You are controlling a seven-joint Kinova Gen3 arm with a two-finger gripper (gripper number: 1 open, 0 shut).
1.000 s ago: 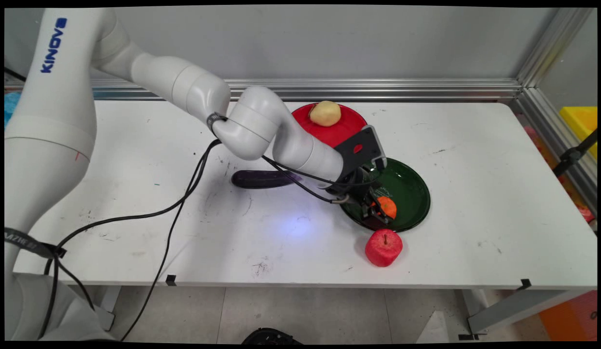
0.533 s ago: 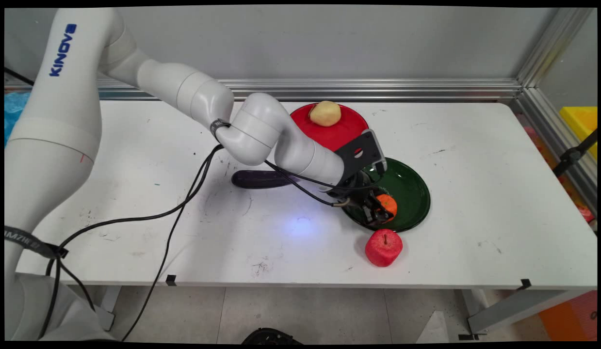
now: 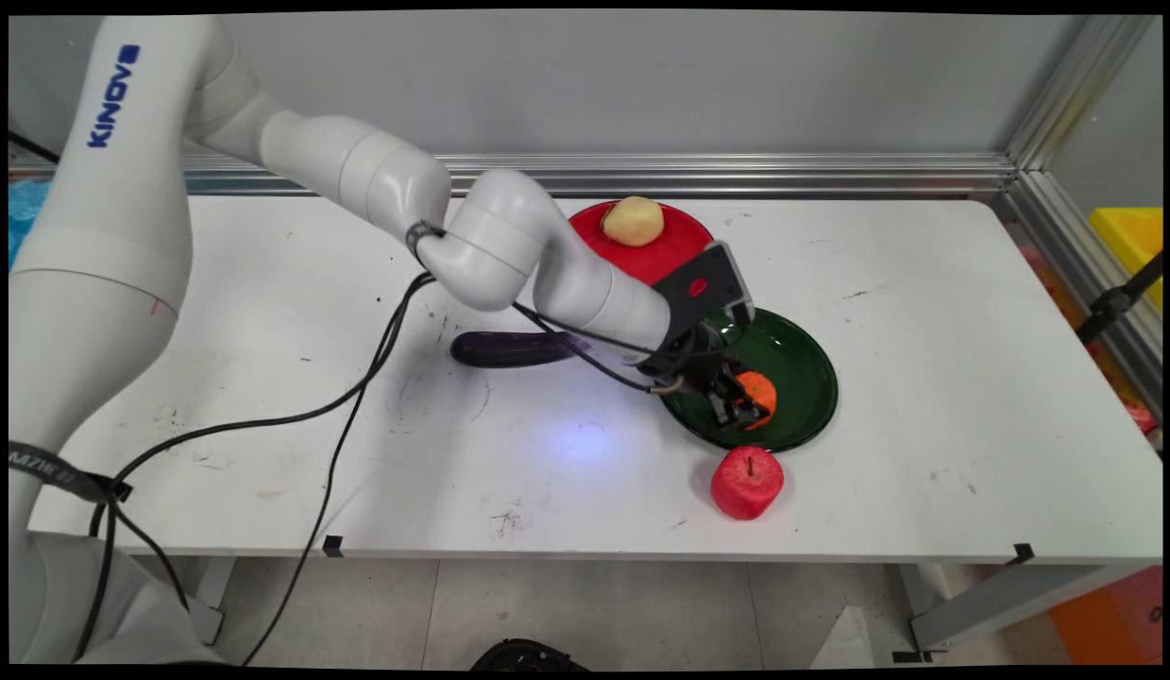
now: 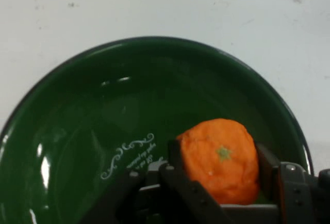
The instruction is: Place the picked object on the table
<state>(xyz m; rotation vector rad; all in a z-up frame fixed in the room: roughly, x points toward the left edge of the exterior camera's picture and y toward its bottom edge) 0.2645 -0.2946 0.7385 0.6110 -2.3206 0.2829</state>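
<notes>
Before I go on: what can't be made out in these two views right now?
- Whether the orange rests on the green plate or is lifted: its underside is hidden by the hand in the hand view, and by the linkage in the main view.
- Eggplant: its right end is covered by the arm in the main view.
- Red plate: its near edge is behind the arm's wrist.

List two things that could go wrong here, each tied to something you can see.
1. The gripper clamps the round orange over the green plate; it might slip out and roll.
2. The red apple sits just off the plate's near rim, so a low sweep that way could knock it.
</notes>
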